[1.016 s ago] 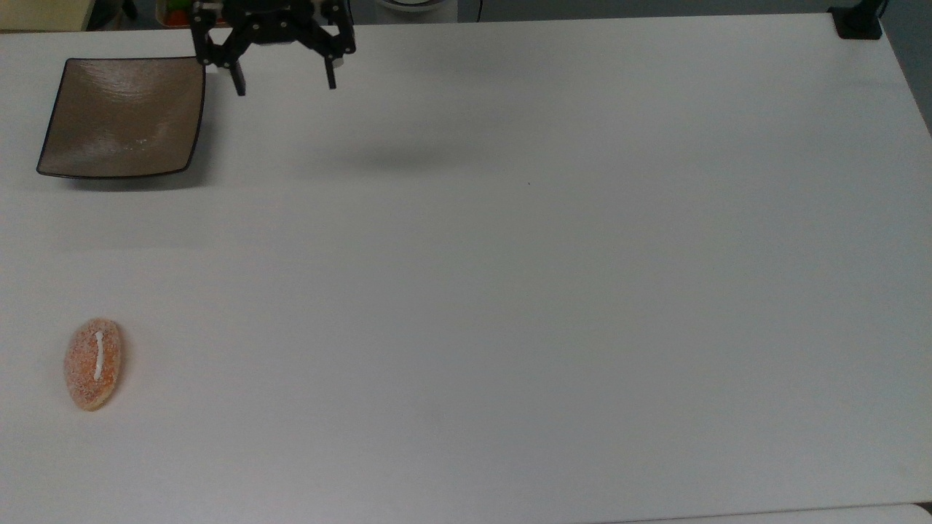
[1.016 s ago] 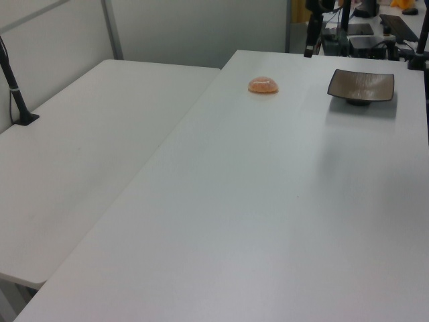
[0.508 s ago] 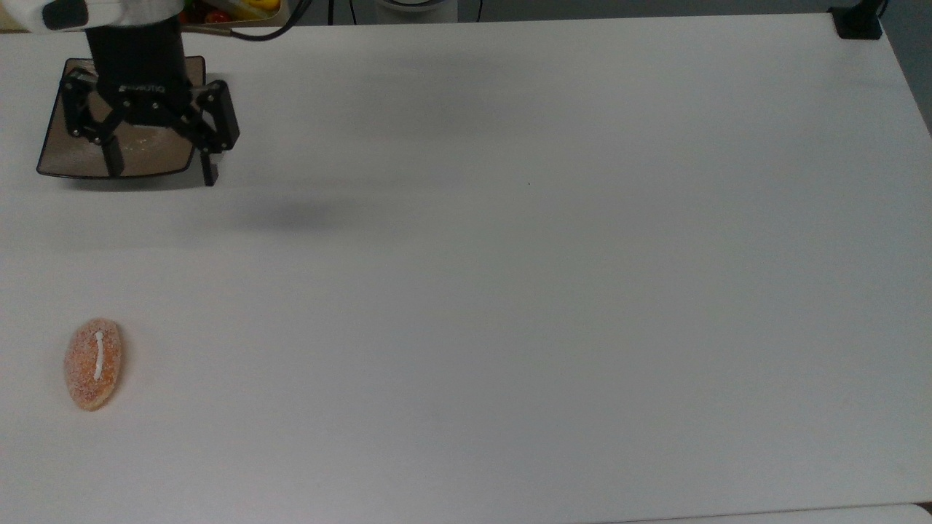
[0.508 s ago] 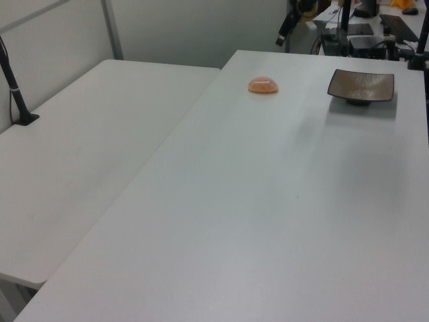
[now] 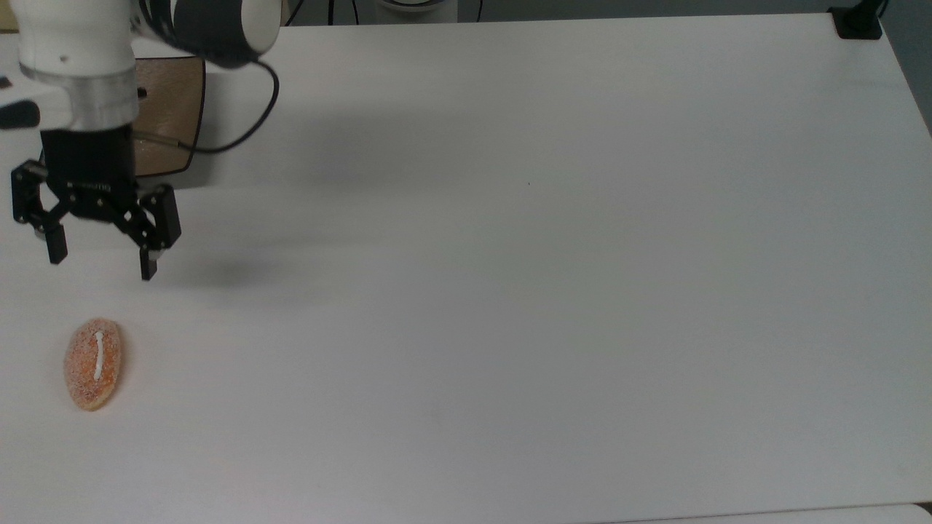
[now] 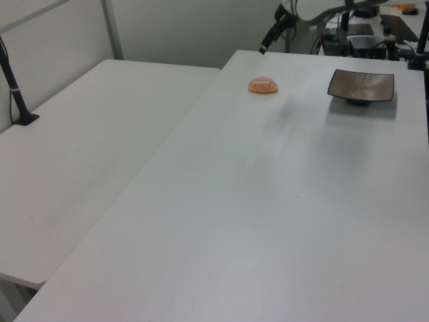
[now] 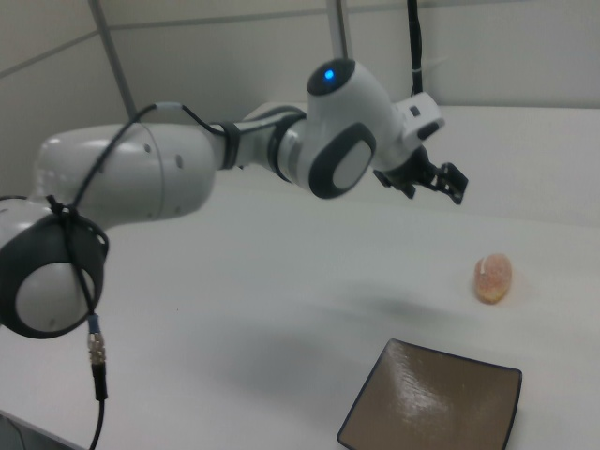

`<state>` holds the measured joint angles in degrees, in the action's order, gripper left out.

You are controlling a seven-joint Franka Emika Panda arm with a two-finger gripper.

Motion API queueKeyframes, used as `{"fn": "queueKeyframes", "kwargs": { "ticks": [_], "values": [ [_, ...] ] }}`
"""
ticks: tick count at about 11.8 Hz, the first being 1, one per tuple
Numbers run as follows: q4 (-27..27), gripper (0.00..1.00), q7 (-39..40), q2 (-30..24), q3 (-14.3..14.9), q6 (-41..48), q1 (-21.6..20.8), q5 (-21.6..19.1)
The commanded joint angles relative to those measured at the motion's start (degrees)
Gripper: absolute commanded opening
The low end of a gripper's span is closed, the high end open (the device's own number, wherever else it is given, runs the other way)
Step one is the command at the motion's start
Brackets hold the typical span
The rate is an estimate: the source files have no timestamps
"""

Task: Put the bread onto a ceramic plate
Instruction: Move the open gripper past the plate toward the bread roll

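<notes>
1. Gripper [image 5: 98,262] hangs above the table [image 5: 510,255], fingers spread wide, nothing between them. Top view shows both fingertips well apart w/ bare table in the gap.
2. In top view the gripper sits btwn plate [image 5: 167,116] and bread [image 5: 93,363], not touching either; its shadow falls on the table to the top view's right of it.
3. Bread lies flat on the table near the top view's left edge, long axis running up-down in the frame, white stripe on top. Nothing touches it.
4. Plate is at the top view's upper left, mostly hidden by the arm [image 5: 80,65]; only its right part and lower right corner show. A black cable [image 5: 247,124] loops from the arm across the plate's corner.
5. Left view: bread [image 6: 263,85] sits on the table [image 6: 255,201] to the left view's left of the plate [image 6: 360,86], well apart. Plate is empty. Gripper [image 6: 268,39] is up above, beyond the bread; finger state unclear from this side.
6. Right view: arm [image 7: 187,178] reaches across from the right view's left, blue light on a joint; gripper [image 7: 441,180] is in the air above the table [image 7: 281,281], higher in the frame than the bread [image 7: 493,277]. Plate [image 7: 436,403] is at the bottom, empty, glossy.
7. A second white table [image 6: 87,141] adjoins on the left view's left, w/ a black post [image 6: 17,94] clamped at its edge.
</notes>
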<state>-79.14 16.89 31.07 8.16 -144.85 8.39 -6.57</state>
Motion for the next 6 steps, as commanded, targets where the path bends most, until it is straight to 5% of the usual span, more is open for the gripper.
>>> {"fn": "queueKeyframes", "kwargs": {
  "ticks": [1,6],
  "values": [
    [4.9,1.0,0.4,7.4,-0.2,-6.7,1.7,-1.1],
    [8.8,1.0,0.6,16.8,-0.3,-15.7,3.0,-1.0]
  ]
}}
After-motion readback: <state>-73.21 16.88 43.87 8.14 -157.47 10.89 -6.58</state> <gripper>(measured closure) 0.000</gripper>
